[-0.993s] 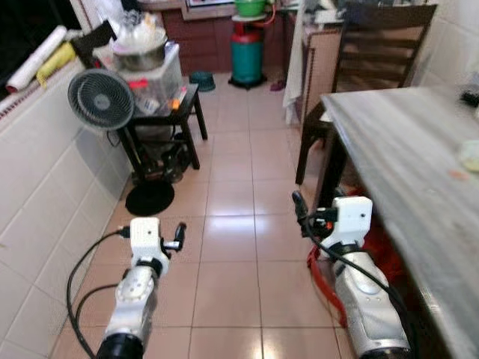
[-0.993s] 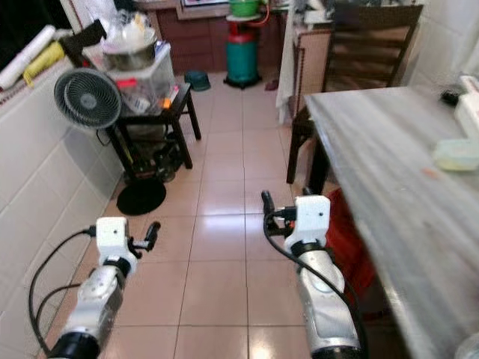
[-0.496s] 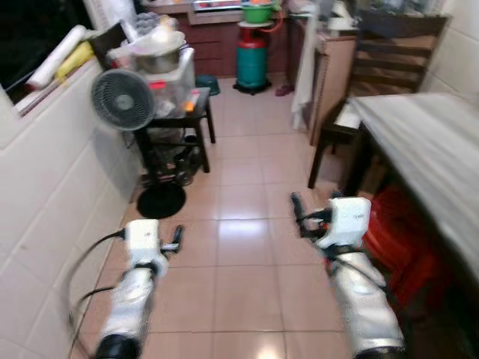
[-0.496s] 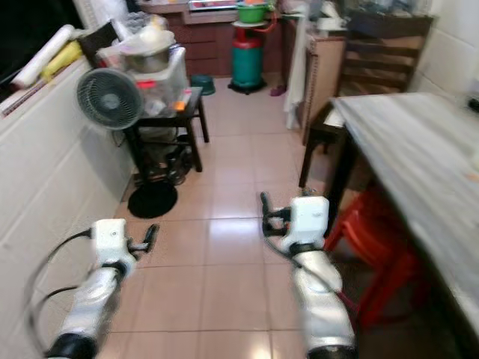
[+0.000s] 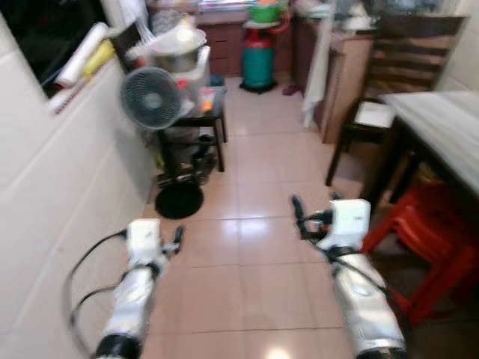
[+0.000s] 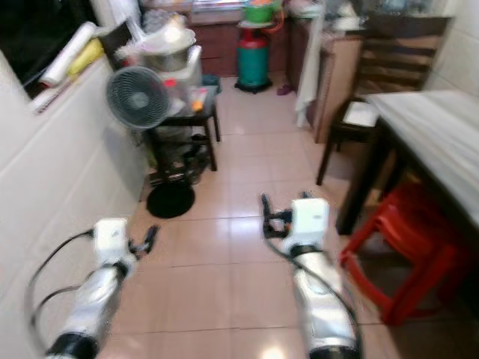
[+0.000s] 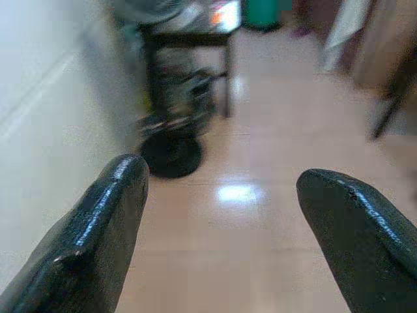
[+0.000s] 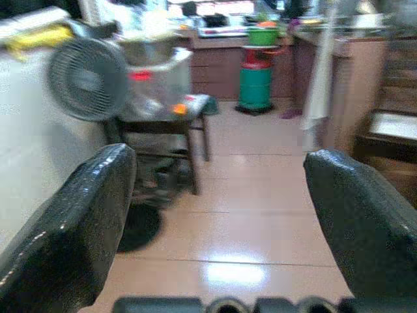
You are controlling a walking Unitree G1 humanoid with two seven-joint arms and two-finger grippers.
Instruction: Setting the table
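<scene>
1. Ahead on the tiled floor (image 5: 247,247), near the white tiled wall (image 5: 52,202) on the robot's left, stands a dark side table (image 5: 196,123). It is piled with a metal pot (image 5: 178,51) and a clear container, and a round fan (image 5: 150,99) on a black base stands just beside it.
2. Farther back stands a green gas cylinder (image 5: 258,63), with a green bowl on top (blurred, so details are uncertain).
3. On the right, a red plastic stool (image 5: 426,247) sits partly under the dining table (image 5: 441,127), next to its dark leg.
4. That table has a pale, streaked grey top. A dark wooden chair (image 5: 389,82) stands at its far end.
5. Both arms are held forward above the floor. The left gripper (image 7: 218,215) has its fingers spread wide, grasping nothing.
6. The right gripper (image 8: 218,215) is likewise released and empty, well apart from the table.
</scene>
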